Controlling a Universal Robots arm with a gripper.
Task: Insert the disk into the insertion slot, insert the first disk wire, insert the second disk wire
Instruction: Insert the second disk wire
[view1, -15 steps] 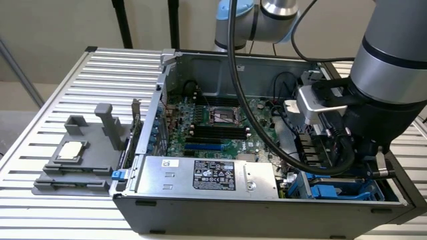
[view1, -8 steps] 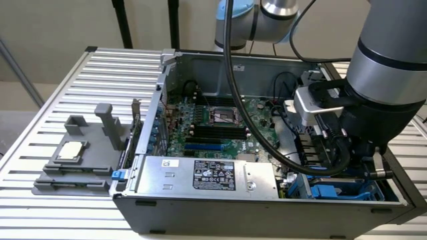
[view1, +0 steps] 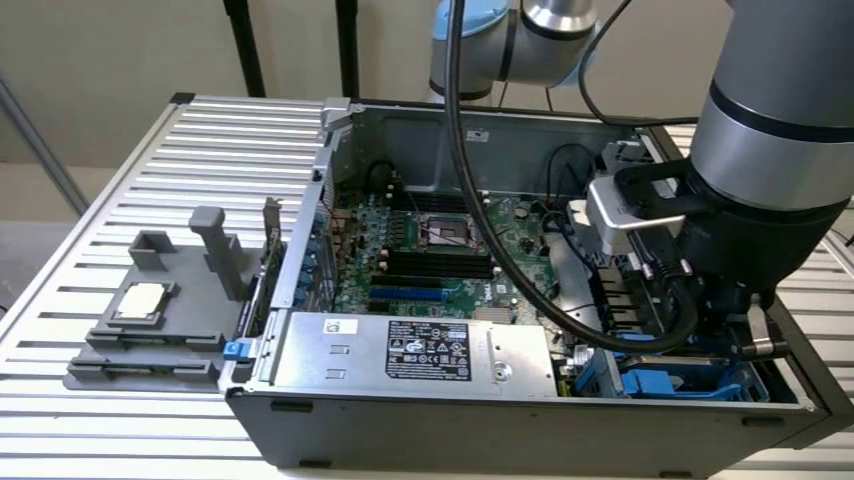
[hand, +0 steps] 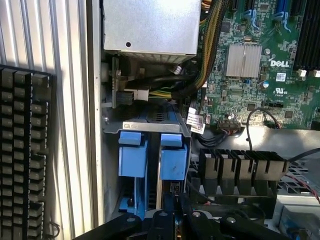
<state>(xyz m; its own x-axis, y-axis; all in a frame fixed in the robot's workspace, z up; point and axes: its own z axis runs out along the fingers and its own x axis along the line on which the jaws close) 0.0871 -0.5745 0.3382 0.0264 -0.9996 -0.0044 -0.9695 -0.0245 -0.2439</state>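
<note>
The insertion slot (hand: 145, 125), a grey drive cage, sits in the case corner below the arm (view1: 747, 200). Two blue carrier ends (hand: 173, 161) (hand: 132, 156) stand side by side in it; the disk's metal body is hidden inside the cage. The same blue plastic (view1: 661, 385) shows in the exterior view under the wrist. My gripper (hand: 172, 204) hangs just off the blue carrier end nearer the motherboard, its black fingers (hand: 162, 212) drawn together, nearly shut. I cannot tell whether anything is pinched between them. A black cable with a white tag (hand: 195, 122) lies beside the cage.
The silver power-supply box (view1: 414, 348) fills the case's front. The green motherboard (view1: 441, 240) lies behind it. A bundle of black and yellow cables (hand: 165, 87) runs between supply and cage. A grey holder block with a chip (view1: 144, 305) stands outside, and a black keyboard (hand: 22, 155) lies beside the case.
</note>
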